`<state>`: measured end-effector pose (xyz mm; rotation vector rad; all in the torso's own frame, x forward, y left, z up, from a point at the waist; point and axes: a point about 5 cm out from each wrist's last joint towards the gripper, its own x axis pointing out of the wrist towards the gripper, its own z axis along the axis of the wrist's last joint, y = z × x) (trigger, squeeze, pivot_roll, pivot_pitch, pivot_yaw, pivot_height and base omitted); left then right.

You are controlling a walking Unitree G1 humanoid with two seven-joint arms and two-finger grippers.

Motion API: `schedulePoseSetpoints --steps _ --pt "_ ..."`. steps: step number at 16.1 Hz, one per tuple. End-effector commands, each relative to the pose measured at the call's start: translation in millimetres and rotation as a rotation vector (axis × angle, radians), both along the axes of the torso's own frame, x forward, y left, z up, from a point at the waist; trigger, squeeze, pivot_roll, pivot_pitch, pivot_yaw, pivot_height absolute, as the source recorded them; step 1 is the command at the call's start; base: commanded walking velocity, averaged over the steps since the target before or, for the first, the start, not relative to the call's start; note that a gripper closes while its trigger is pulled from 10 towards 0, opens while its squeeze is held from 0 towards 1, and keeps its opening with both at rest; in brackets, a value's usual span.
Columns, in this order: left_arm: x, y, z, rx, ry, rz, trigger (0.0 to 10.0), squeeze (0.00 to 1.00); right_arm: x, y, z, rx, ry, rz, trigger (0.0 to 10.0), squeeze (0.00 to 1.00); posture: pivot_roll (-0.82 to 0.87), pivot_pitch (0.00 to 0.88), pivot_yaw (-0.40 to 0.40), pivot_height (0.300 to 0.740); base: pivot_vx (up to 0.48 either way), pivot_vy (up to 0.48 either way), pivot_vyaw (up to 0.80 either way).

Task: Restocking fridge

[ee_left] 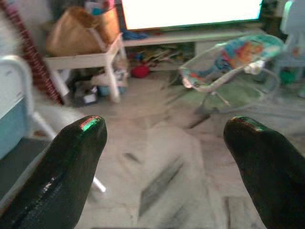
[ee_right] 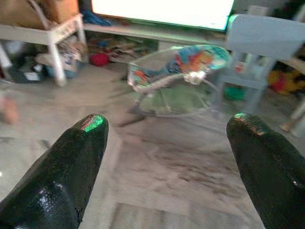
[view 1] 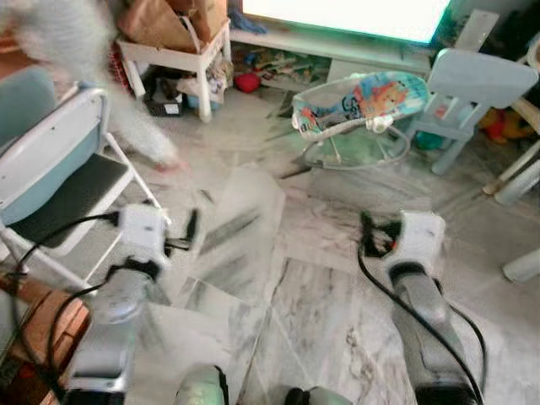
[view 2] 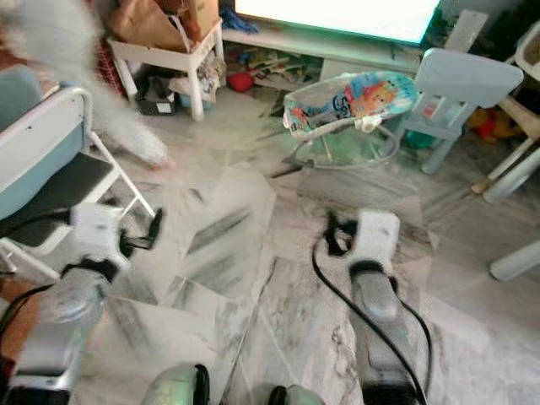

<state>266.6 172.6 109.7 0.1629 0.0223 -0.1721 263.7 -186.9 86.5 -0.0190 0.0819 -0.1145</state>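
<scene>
- Left gripper (ee_left: 164,131): lower left of the head view, fingers spread apart, holding nothing, over marble floor (view 1: 321,287)
- Right gripper (ee_right: 167,126): lower right of centre, fingers parted, empty, above the same floor
- Baby bouncer (view 1: 359,105): upper centre-right, colourful seat, on the floor; pale blue chair (view 1: 472,93) just beside it
- White side table (view 1: 181,55): upper left, brown bags on top
- Folding chair (view 1: 51,169): left edge; blurred person (view 1: 84,59) above it
- Fridge: cannot tell where; no stock items seen

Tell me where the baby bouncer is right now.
The baby bouncer sits on the marble floor ahead of the robot, slightly right of centre, between the white side table and the pale blue chair, before the TV shelf.
</scene>
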Motion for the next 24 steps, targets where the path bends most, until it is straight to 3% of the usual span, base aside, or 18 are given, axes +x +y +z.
schedulePoseSetpoints --steps 1,3,6,8,11,14,17,19,20,22,24 --pt "-1.3 -3.7 -2.8 0.017 0.009 -0.007 10.0 0.00 -10.0 -0.7 -0.4 -0.030 0.008 0.015 10.0 0.00 0.13 0.135 -0.049 0.740 0.000 0.000 0.00" --pt "-10.2 1.8 -7.4 0.026 0.019 0.072 10.0 0.00 -18.3 7.5 -2.1 -0.027 0.013 0.078 10.0 0.00 0.14 0.144 -0.072 0.740 0.000 0.000 0.29" --pt "-19.6 4.8 -12.7 0.030 0.033 0.120 10.0 0.00 -9.2 16.4 4.2 0.004 -0.007 0.137 10.0 0.00 0.17 0.144 -0.088 0.740 0.000 0.000 0.80" --pt "-18.4 6.3 -10.6 0.068 0.031 0.140 10.0 0.00 0.5 17.3 9.8 0.017 -0.028 0.145 10.0 0.00 0.20 0.148 -0.099 0.740 0.000 0.000 0.80" --pt "-12.3 8.5 -6.6 0.054 0.006 0.211 10.0 0.00 9.2 22.2 12.1 0.022 -0.035 0.157 10.0 0.00 0.20 0.154 -0.114 0.740 0.000 0.000 0.80" --pt "-12.2 -0.5 -14.3 -0.004 0.035 0.204 10.0 0.00 14.4 27.8 6.2 0.047 -0.018 0.168 10.0 0.00 0.20 0.162 -0.149 0.740 0.000 0.000 0.80" --pt "-14.1 -10.2 -18.1 0.028 0.033 0.167 10.0 0.00 19.2 34.9 2.5 0.047 -0.007 0.188 10.0 0.00 0.22 0.153 -0.165 0.740 0.000 0.000 0.80" --pt "-20.8 -1.3 -11.3 0.084 0.015 0.173 10.0 0.00 24.0 25.3 13.7 0.022 -0.052 0.150 10.0 0.00 0.24 0.139 -0.126 0.740 0.000 0.000 0.80" --pt "-26.3 5.5 -10.9 0.160 0.016 0.166 10.0 0.00 23.2 18.1 15.8 0.016 -0.074 0.126 10.0 0.00 0.24 0.132 -0.083 0.740 0.000 0.000 0.00" --pt "-26.2 11.2 -13.3 0.106 0.040 0.198 10.0 0.00 23.2 16.0 13.8 0.033 -0.082 0.100 10.0 0.00 0.23 0.120 -0.038 0.740 0.000 0.000 0.00" --pt "-15.6 3.7 -6.4 0.138 0.006 0.151 10.0 0.00 26.4 18.6 16.6 0.016 -0.093 0.085 10.0 0.00 0.23 0.109 -0.032 0.740 0.000 0.000 0.00"
